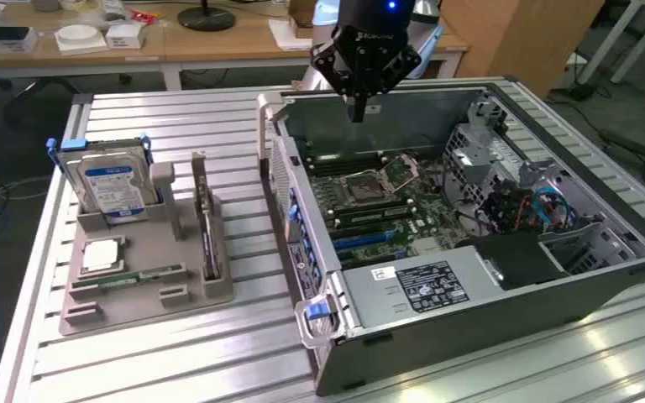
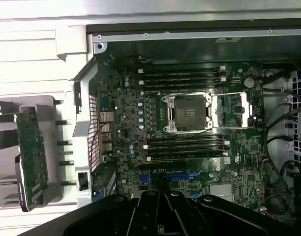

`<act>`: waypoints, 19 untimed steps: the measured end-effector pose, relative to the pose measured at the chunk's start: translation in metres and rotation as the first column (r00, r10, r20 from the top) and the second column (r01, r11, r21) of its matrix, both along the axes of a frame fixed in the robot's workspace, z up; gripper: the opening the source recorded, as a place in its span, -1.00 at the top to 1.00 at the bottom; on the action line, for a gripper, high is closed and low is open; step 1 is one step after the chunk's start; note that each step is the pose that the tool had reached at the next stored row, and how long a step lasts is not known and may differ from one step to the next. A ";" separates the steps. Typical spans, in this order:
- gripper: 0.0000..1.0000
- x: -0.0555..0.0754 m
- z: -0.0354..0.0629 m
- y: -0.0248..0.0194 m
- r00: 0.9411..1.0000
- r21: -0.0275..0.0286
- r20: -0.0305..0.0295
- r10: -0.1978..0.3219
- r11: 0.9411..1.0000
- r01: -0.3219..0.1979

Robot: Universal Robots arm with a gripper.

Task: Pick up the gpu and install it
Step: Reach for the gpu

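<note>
On slatted bench [image 1: 177, 117] — open computer case [image 1: 547, 277] lying on side, motherboard [image 2: 190, 128] exposed. Grey holder [image 1: 149, 281] beside case, at exterior view's left. Hard drive [image 1: 110, 180] upright in holder. Gpu [image 1: 201, 220] [image 2: 31, 157] on edge in holder slot, untouched. Tool [image 1: 358, 113] [image 2: 163, 189] over open case — fingers pressed together, holding nothing, well apart from gpu.

On the table [image 1: 188, 361], a holder [image 1: 154, 252] sits at the exterior view's left of the case [image 1: 435, 336]; the gpu [image 1: 204, 227] stands in the holder beside the hard drive [image 1: 110, 180]
</note>
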State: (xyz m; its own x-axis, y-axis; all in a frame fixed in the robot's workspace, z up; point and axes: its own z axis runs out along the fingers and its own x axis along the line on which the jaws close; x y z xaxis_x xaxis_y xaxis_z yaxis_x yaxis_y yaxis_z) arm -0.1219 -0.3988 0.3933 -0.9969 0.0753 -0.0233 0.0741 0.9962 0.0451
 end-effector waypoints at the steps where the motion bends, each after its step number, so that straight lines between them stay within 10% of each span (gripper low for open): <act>1: 0.80 0.000 0.0000 0.0000 1.000 0.000 0.000 0.000 1.000 0.000; 8: 0.80 -0.005 0.0000 0.0000 1.000 0.000 0.000 0.000 1.000 0.000; 19: 0.80 -0.053 0.0000 0.0000 1.000 0.000 0.000 0.000 1.000 0.000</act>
